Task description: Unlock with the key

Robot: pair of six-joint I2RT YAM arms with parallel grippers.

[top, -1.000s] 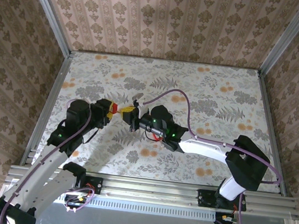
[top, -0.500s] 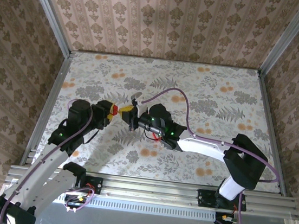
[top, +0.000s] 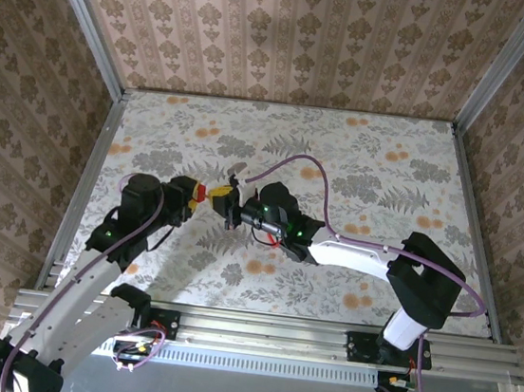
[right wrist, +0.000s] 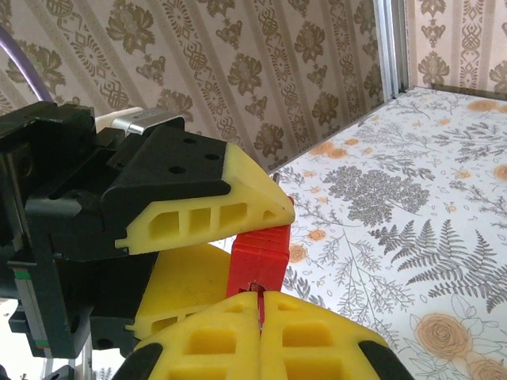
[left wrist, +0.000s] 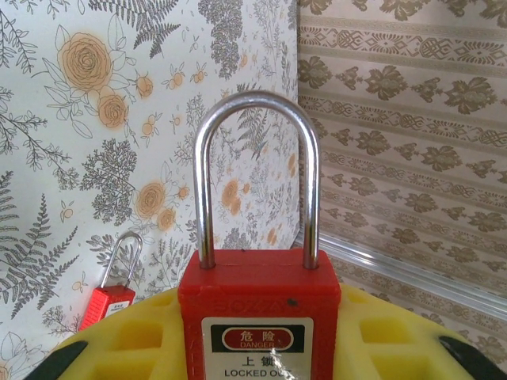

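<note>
The key [right wrist: 258, 307] sat pinched between the closed yellow tips of my right pincer [right wrist: 260, 336], its thin end touching the underside of the red padlock [right wrist: 258, 255]; I could not tell whether it had gone in. My left pincer [top: 195, 193] gripped that padlock by its body, the shackle [left wrist: 257, 158] seated at both ends. We met above the table [top: 389, 173], just left of its middle. A second padlock [left wrist: 111, 299] lay flat on the table.
</note>
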